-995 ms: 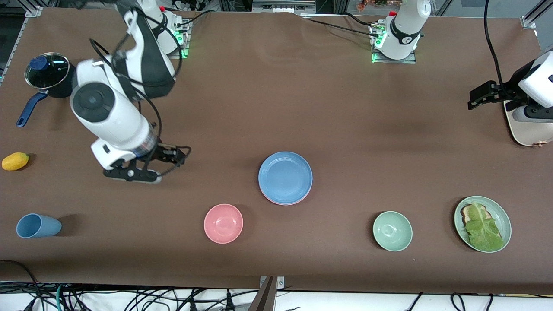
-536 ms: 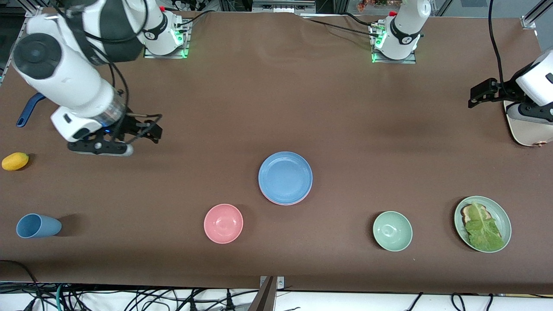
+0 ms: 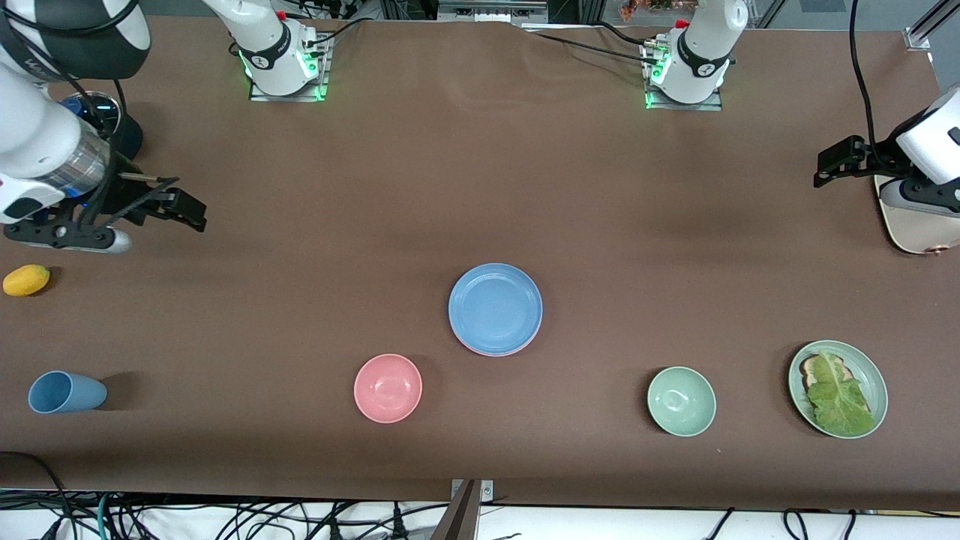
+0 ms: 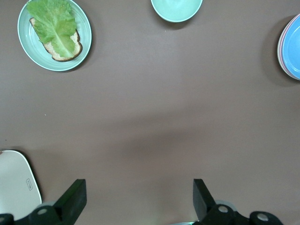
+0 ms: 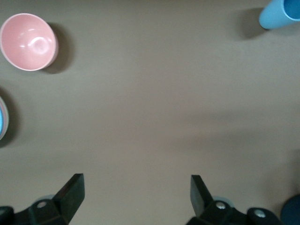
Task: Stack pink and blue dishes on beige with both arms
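Note:
The blue plate (image 3: 495, 306) lies mid-table on top of the pink plate, of which only a thin rim (image 3: 491, 352) shows. In the left wrist view the same blue plate (image 4: 294, 47) sits on the pink rim (image 4: 281, 47). The beige plate is hidden; I cannot tell whether it lies under the stack. My right gripper (image 3: 180, 208) (image 5: 136, 187) hangs open and empty over bare table at the right arm's end. My left gripper (image 3: 836, 166) (image 4: 138, 192) hangs open and empty over the left arm's end, well apart from the stack.
Pink bowl (image 3: 388, 388), mint bowl (image 3: 681, 401) and mint plate with bread and lettuce (image 3: 838, 388) line the table's near side, with a blue cup (image 3: 66, 392) on its side. A yellow fruit (image 3: 26, 280) and a lidded pot (image 3: 101, 120) are by the right arm. A cream board (image 3: 911, 229) lies by the left gripper.
The right arm has swung away from the middle of the table toward its own end, its gripper staying open. The left arm and the plates have hardly moved.

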`<state>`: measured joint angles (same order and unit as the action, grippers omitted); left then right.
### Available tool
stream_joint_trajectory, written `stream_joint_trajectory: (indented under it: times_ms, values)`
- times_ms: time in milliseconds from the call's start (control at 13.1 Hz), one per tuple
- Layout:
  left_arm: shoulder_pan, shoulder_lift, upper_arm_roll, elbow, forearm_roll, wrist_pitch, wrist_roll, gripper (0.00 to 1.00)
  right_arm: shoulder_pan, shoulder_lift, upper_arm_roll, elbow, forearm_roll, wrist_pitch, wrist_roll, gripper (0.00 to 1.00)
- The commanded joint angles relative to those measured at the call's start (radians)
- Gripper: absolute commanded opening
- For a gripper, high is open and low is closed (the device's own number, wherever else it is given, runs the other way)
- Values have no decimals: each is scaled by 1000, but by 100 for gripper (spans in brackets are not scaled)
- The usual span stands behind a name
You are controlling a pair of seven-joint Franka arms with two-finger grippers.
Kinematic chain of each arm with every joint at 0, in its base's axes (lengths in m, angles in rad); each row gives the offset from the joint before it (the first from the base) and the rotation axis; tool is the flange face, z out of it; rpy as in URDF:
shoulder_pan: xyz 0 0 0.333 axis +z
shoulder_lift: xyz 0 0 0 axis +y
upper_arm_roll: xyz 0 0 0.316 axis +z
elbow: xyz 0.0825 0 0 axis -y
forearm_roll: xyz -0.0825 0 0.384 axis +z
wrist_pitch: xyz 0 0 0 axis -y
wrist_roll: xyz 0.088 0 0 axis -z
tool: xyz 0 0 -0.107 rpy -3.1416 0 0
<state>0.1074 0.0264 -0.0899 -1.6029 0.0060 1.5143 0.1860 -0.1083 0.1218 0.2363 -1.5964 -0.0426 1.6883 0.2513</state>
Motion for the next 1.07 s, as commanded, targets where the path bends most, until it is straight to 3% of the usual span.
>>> stream_joint_trajectory:
  times_ms: [0, 153, 766, 995]
  values:
    - [2, 7, 2, 12, -4, -8, 29, 100, 22, -19, -49, -8, 12, -24, -20, 100]
    - [2, 7, 2, 14, -4, -8, 29, 100, 73, -27, -103, -8, 10, -30, -20, 100]
    - [0, 7, 1, 15, -4, -8, 29, 100, 76, -30, -106, 16, -3, -39, -17, 100]
    - [0, 7, 1, 15, -6, -8, 29, 100, 75, -34, -136, 16, -3, -90, -20, 100]
